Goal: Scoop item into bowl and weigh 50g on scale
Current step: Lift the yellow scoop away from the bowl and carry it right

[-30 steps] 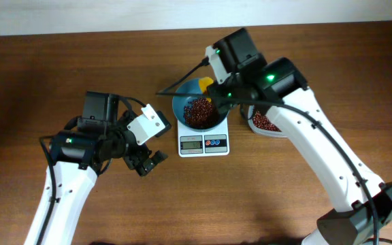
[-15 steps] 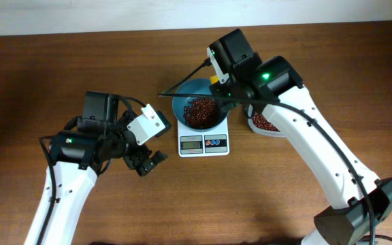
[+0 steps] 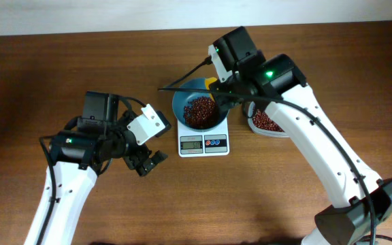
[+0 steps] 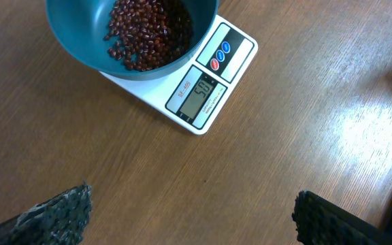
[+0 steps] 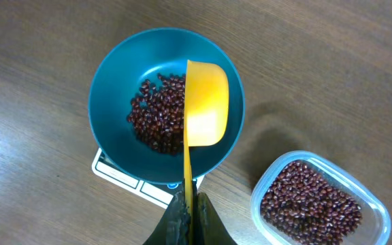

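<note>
- Red-brown beans (image 5: 155,112): a loose pile inside the teal bowl (image 5: 107,82), which sits on the white scale (image 4: 206,95).
- Yellow scoop (image 5: 206,102): above the bowl, its handle pinched in the closed right gripper (image 5: 188,211).
- Clear container (image 5: 380,211): holds more beans, beside the scale.
- Left gripper (image 4: 192,214): jaws wide, empty, near the scale.

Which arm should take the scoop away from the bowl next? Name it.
Right. The right hand is shut on the yellow plastic scoop above the round teal bowl; the left hand hangs open and empty, away from it.
</note>
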